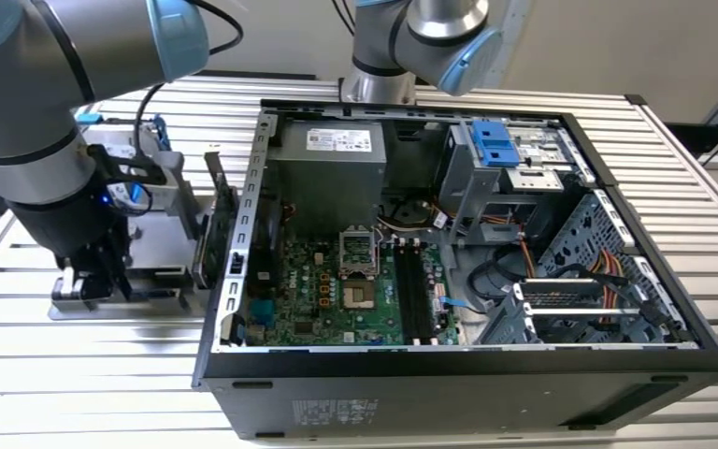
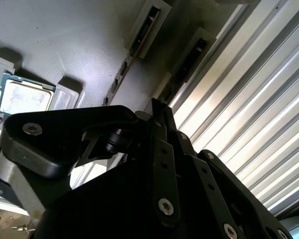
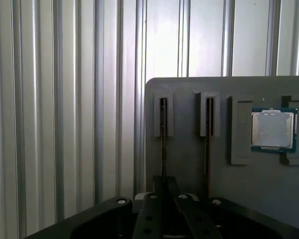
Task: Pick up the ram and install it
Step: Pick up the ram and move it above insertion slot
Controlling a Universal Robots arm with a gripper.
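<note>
Since the thin, edge-on ram stick stands upright in a narrow slot of the grey moulded holder on the ribbed metal surface, the black hand sits in line with it, apparently closed together on the stick's middle.

Quantities, first wrist view: ram sticks, two; processor chip, one; holder tray, one. Quantities, exterior view: computer case, one; motherboard, one; power supply, one.
</note>
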